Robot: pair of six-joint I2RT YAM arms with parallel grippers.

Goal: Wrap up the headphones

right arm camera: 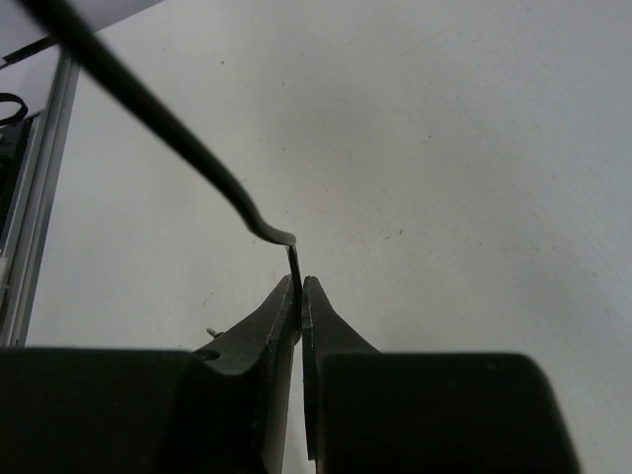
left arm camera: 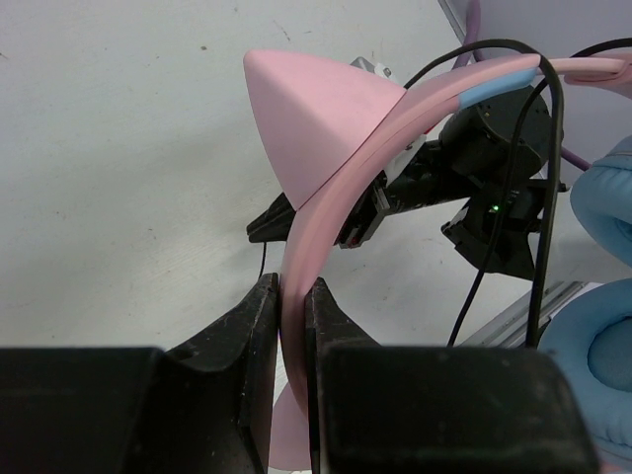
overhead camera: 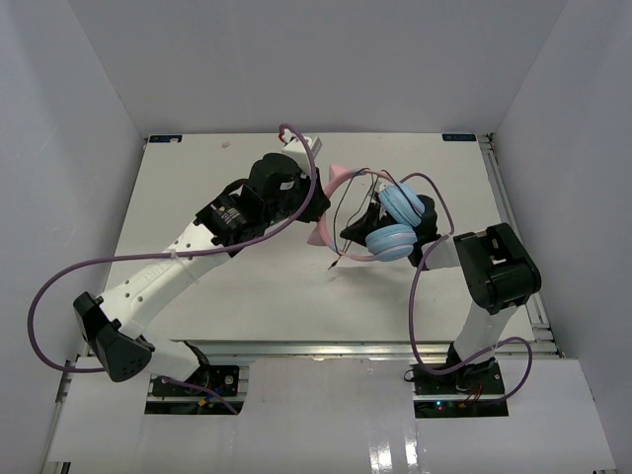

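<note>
Clamping the pink headband [left arm camera: 336,197] just beside a cat-ear point [left arm camera: 316,109], the left gripper [left arm camera: 293,296] is holding the headphones [overhead camera: 391,240] near the middle of the table [overhead camera: 188,188] — a light, stiff hoop that is likely giving a sure hold. The right gripper [right arm camera: 299,291] is pinching the thin black cord [right arm camera: 148,128] between its tips — limp and slick, it is probably needing gentle tension while winding.
</note>
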